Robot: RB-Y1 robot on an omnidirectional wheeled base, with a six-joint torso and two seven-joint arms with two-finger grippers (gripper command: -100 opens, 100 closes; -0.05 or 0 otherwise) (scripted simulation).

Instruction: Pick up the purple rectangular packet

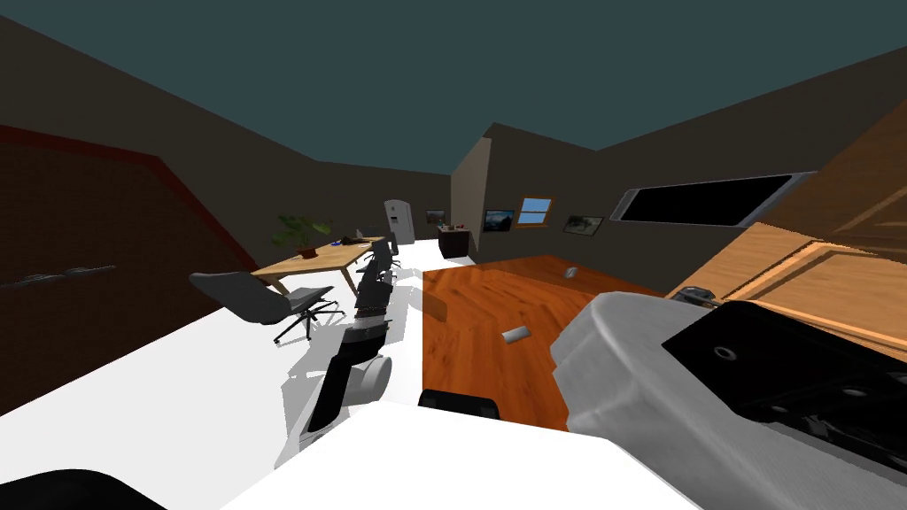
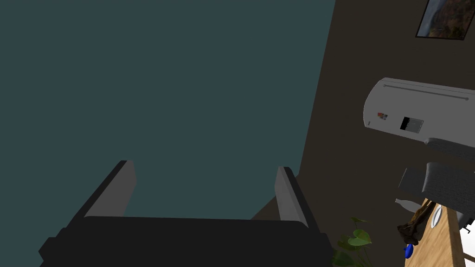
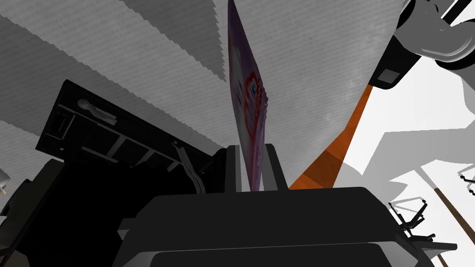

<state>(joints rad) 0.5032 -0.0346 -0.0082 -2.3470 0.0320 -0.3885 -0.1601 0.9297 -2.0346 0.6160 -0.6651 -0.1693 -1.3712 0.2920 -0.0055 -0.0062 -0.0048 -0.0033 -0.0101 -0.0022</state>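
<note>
In the right wrist view a thin purple packet with a red and white print stands edge-on between my right gripper's two fingers, which press its lower sides. The packet rises well past the fingertips, in front of a grey textured surface. A grey textured piece of furniture looms large at the right of the head view. My left arm stretches forward at the middle of that view. The left gripper is open with nothing between its fingers.
An orange-brown wooden floor strip with a small grey cylinder lies ahead, beside white floor. A wooden table with a plant and a dark office chair stand to the left. Wooden cabinetry is close at the right.
</note>
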